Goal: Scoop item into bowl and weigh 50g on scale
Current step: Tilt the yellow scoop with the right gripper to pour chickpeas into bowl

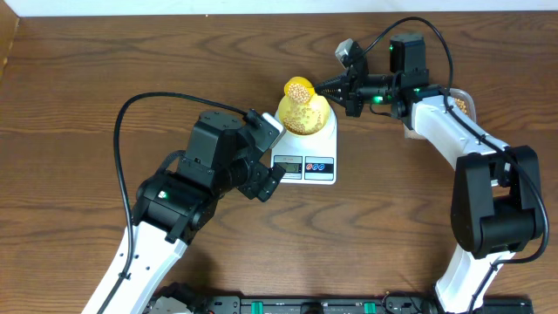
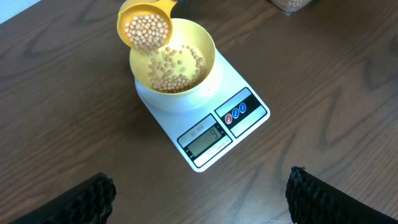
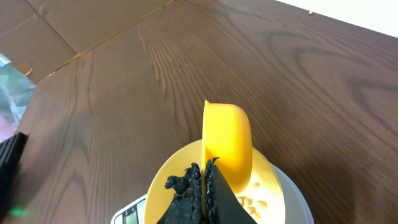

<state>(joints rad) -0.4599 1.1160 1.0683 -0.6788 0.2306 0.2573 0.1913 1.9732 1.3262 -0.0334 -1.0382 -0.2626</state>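
Note:
The white scale (image 1: 316, 166) stands mid-table with the pale-yellow bowl (image 1: 304, 114) on its platform; it also shows in the left wrist view (image 2: 205, 134). The bowl (image 2: 174, 68) holds tan beans (image 2: 177, 71). My right gripper (image 1: 336, 87) is shut on the handle of a yellow scoop (image 1: 299, 89), tilted over the bowl's far rim. The scoop (image 2: 145, 25) is full of beans, and some fall into the bowl. From the right wrist the scoop's back (image 3: 227, 144) shows above the bowl (image 3: 273, 186). My left gripper (image 2: 199, 196) is open and empty just in front of the scale.
A clear tub of beans (image 1: 463, 103) sits at the right behind my right arm, mostly hidden. Its corner shows at the top of the left wrist view (image 2: 292, 5). A cardboard edge (image 3: 37, 43) lies at the table's left side.

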